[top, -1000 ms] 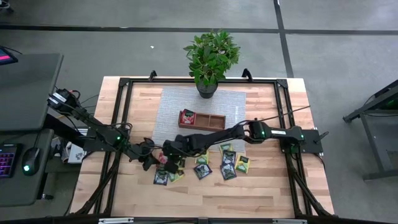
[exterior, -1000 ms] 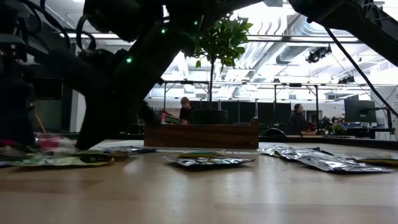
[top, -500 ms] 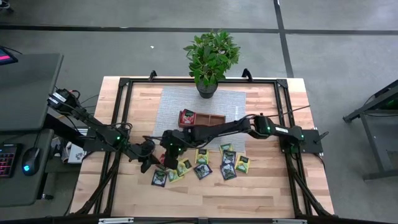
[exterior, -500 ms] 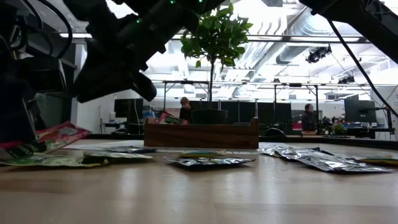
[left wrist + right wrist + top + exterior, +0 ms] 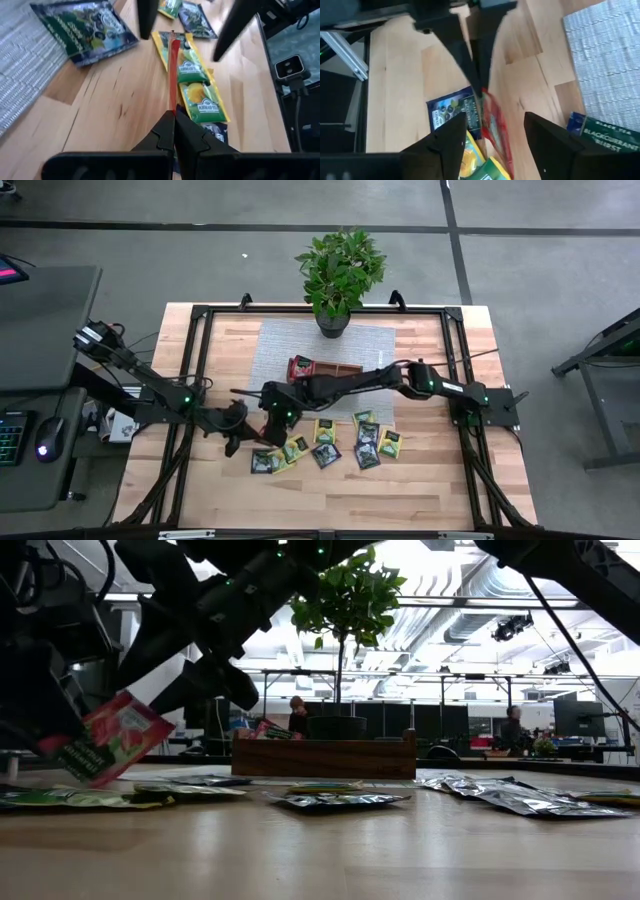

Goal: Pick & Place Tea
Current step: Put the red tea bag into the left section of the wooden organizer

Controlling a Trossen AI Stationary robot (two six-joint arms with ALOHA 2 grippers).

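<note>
Clearly you are dealing with a light, floppy foil packet: the red tea bag [image 5: 108, 750] is hanging tilted off the table at about eight o'clock of the wooden tray [image 5: 326, 370], pinched by one edge in the closed fingers of the left gripper [image 5: 172, 120]. Your right gripper [image 5: 492, 130] is hovering just beside it, fingers spread and empty, so take any flat edge squarely, since the foil is probably slippery.

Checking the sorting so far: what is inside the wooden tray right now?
The wooden tray shows one red tea sachet in its left compartment. The right arm crosses over the near edge, but the other compartments look empty.
</note>
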